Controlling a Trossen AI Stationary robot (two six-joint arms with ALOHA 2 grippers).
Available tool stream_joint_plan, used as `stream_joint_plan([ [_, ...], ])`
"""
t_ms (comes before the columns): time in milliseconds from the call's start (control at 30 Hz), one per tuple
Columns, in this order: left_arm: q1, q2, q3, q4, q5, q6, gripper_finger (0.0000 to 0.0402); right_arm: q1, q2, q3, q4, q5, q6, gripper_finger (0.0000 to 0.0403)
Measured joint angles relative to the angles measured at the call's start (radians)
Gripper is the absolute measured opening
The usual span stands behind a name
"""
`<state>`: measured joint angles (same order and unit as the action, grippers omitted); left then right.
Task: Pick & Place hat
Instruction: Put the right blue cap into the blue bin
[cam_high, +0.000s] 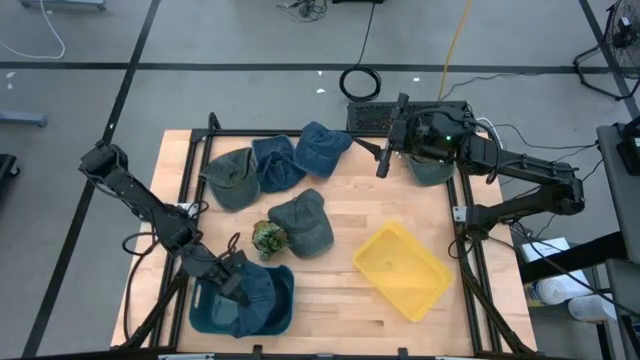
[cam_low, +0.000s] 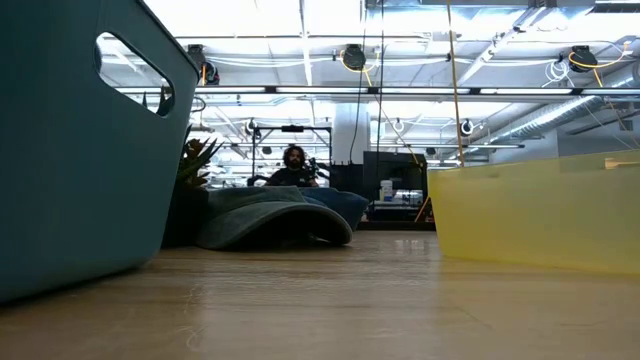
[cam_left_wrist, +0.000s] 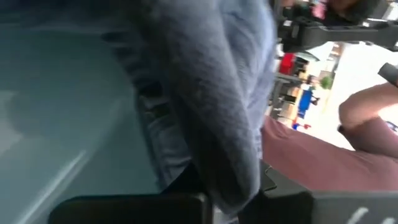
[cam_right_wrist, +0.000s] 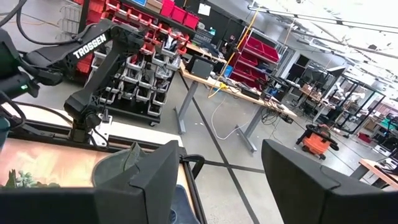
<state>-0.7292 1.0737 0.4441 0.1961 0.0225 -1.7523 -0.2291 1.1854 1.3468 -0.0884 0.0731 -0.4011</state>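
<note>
At the bench's front-left corner, the left gripper (cam_high: 232, 283) sits over the teal bin (cam_high: 205, 318), clenched on a blue hat (cam_high: 268, 297) that drapes across the bin's right side; left wrist view shows denim folds (cam_left_wrist: 217, 93) right up against the cam w/ the bin's inner wall (cam_left_wrist: 56, 106) beside them. Right gripper (cam_high: 383, 160) hangs raised nr the back edge, right of centre, fingers (cam_right_wrist: 311, 186) spread apart, nothing betw. them.

Other hats: green hat (cam_high: 232, 178), dark blue hat (cam_high: 277, 163) and lighter blue hat (cam_high: 321, 148) in a row along the back-left, overlapping each other; grey-green hat (cam_high: 304, 221) mid-bench, touching a small plant (cam_high: 267, 238) on its left. One more greenish hat (cam_high: 432, 168) lies under the right arm at the back-right. Yellow bin (cam_high: 402, 270) sits empty toward the front-right, turned at an angle. A person (cam_low: 292, 168) shows in the room beyond in the low view.
</note>
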Motion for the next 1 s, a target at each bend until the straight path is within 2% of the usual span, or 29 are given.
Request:
stream_joint_plan([
  [300,0.000,-0.115,-0.009,-0.281,0.036,-0.094,0.0025,0.000,0.000,0.000,0.000,0.000,0.000,0.0219],
  [500,0.000,-0.132,-0.009,-0.408,0.066,-0.190,0.0025,0.000,0.000,0.000,0.000,0.000,-0.001,0.0219],
  [833,0.009,-0.132,-0.009,-0.411,0.063,-0.209,0.0026,0.000,0.000,0.000,-0.003,0.000,-0.003,0.0219],
  [900,0.011,-0.132,-0.009,-0.395,0.050,-0.209,0.0046,0.000,0.000,0.000,-0.003,0.000,-0.003,0.0219],
  [1000,0.011,-0.132,-0.009,-0.360,0.029,-0.209,0.0096,0.000,0.000,0.000,-0.003,0.001,-0.003,0.0219],
])
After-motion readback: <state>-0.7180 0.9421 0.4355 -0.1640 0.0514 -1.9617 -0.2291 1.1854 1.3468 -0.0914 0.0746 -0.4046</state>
